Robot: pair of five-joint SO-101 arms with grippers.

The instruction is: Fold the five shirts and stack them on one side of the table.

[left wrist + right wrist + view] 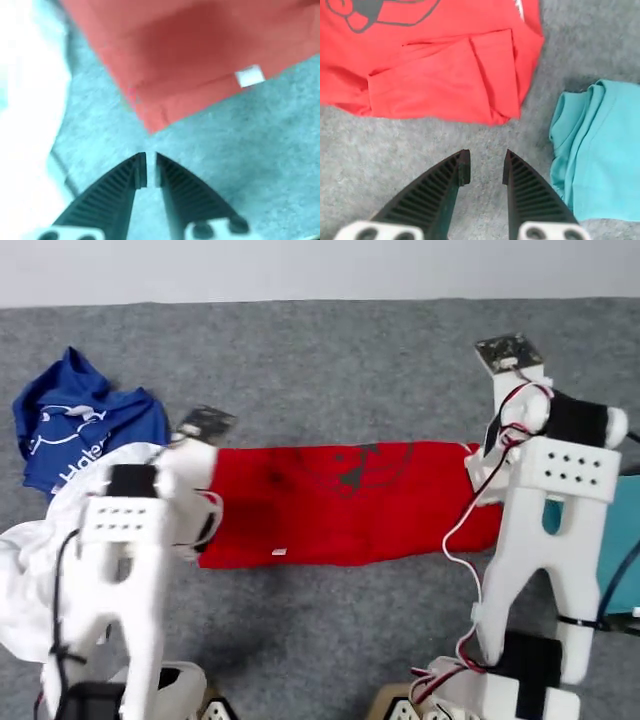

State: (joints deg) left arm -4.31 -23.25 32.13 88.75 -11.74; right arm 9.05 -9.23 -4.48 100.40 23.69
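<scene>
A red shirt (pixel 345 502) lies folded into a long band across the middle of the grey table, its dark print facing up. In the left wrist view my left gripper (pixel 146 170) is shut with nothing in it, hovering over bare table just short of the red shirt's (pixel 200 55) near corner, beside a crumpled white shirt (pixel 25 100). In the right wrist view my right gripper (pixel 485 167) is open and empty above the table. It sits just off the other end of the red shirt (pixel 435 75), where a sleeve is folded in.
A teal shirt (pixel 600 150) lies folded beside the right gripper at the table's right edge (pixel 625 530). A blue shirt (pixel 75 430) is bunched at the far left, and the white shirt (pixel 30 560) spreads under the left arm. Bare grey table (pixel 330 640) runs along the front.
</scene>
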